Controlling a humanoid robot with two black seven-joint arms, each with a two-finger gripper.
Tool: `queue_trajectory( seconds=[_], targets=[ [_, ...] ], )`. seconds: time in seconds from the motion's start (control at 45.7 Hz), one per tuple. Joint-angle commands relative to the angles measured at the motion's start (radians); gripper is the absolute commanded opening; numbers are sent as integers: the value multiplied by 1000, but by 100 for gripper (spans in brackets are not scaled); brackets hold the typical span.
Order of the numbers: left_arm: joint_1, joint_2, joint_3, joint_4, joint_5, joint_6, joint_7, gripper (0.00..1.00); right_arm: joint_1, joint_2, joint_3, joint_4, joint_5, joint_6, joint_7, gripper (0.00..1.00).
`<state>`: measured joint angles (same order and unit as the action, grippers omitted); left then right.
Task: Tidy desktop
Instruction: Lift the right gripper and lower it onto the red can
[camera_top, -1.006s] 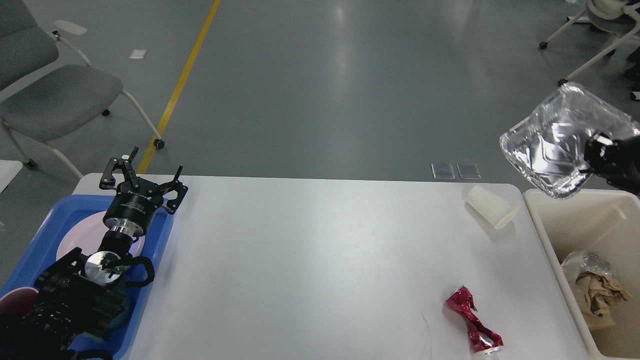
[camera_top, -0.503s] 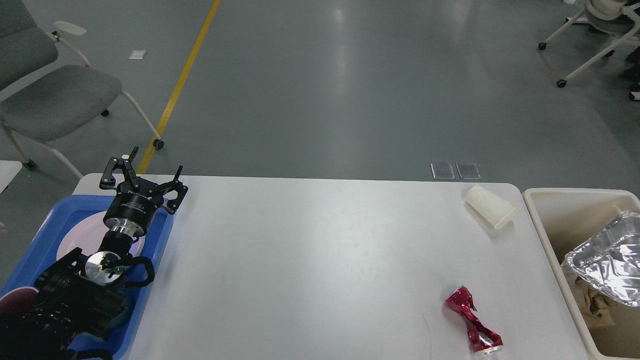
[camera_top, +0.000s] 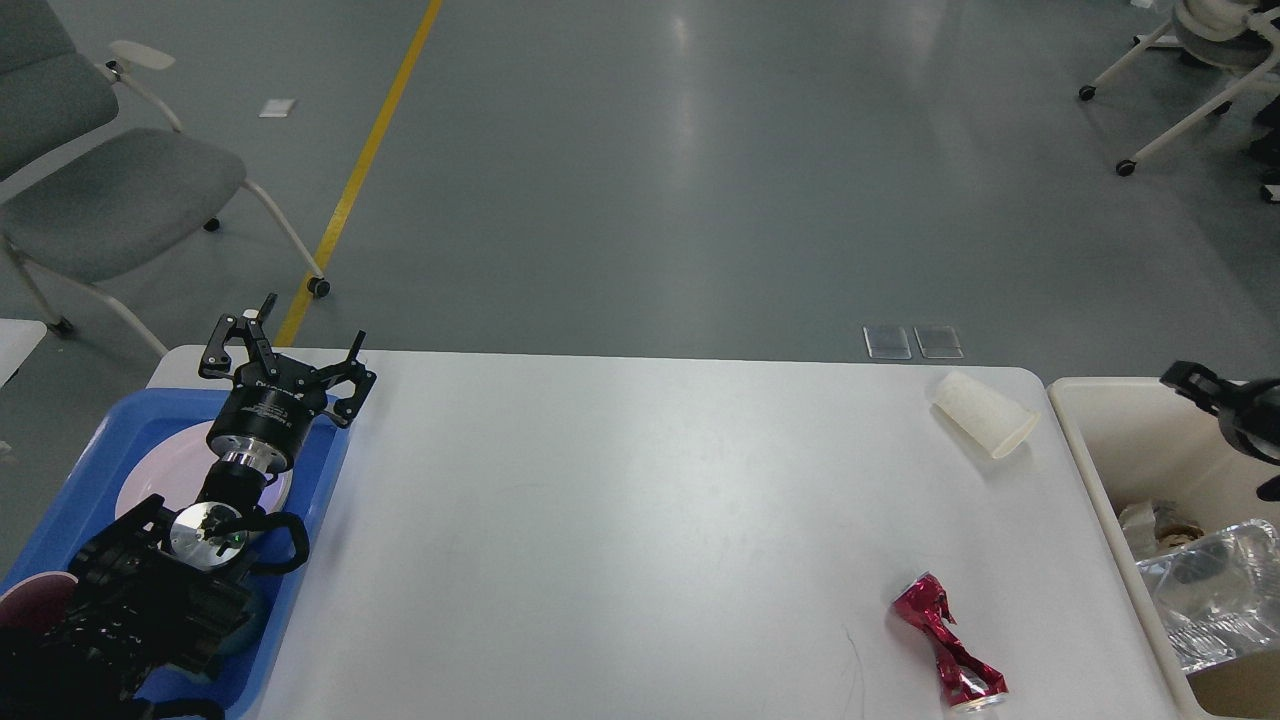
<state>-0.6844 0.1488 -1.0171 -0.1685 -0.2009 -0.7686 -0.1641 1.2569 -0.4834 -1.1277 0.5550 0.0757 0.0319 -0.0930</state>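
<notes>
The white desktop (camera_top: 640, 500) holds a white paper cup (camera_top: 983, 413) lying on its side at the far right and a crushed red can (camera_top: 945, 640) near the front right. My left gripper (camera_top: 295, 335) is open and empty above the far edge of the blue tray (camera_top: 320, 480). My right gripper (camera_top: 1225, 430) shows partly at the right edge, above the cream bin (camera_top: 1100, 480), with its fingers spread and nothing in them. A foil tray (camera_top: 1220, 590) lies inside the bin.
The blue tray holds a pale pink plate (camera_top: 150, 480) and a dark red cup (camera_top: 30, 600), partly under my left arm. The bin also holds crumpled paper (camera_top: 1150, 520). A grey chair (camera_top: 100, 190) stands behind the table's left corner.
The foil tray left my right gripper and dropped into the bin. The right gripper went out of view, then came back lower over the bin. The left arm has not moved.
</notes>
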Motion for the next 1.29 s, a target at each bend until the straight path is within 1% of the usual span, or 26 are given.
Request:
queue_trajectory(
  seconds=[0.0,0.109,0.175,0.219,0.306,0.416,0.613,0.722,0.875,1.072,1.138,1.269],
  targets=[
    [0,0,0,1,0,0,0,96,171,78,-109,98,-2,25,1,100],
    [-1,0,0,1,0,0,0,96,364,120,-135,279,-14,77,1,100],
    [0,0,0,0,0,0,0,96,487,127,-141,383,-16,140,1,100],
    [0,0,2,1,0,0,0,96,556,137,-136,430,-16,199,1,100],
    [0,0,0,0,0,0,0,96,663,184,-133,477,-16,363,2,100],
    [0,0,0,0,0,0,0,96,736,226,-119,482,-16,595,4,100],
    [0,0,0,0,0,0,0,96,832,227,-32,482,-16,928,4,100],
    [0,0,2,0,0,0,0,96,888,210,6,483,-14,928,2,100],
    [-1,0,2,0,0,0,0,96,859,184,8,479,-13,928,-1,100],
    [-1,0,0,0,0,0,0,96,707,121,16,485,1,928,-1,100],
    [0,0,0,0,0,0,0,96,656,115,11,487,-5,928,-1,100],
    [0,0,0,0,0,0,0,96,526,127,13,485,-48,895,1,100]
  ],
)
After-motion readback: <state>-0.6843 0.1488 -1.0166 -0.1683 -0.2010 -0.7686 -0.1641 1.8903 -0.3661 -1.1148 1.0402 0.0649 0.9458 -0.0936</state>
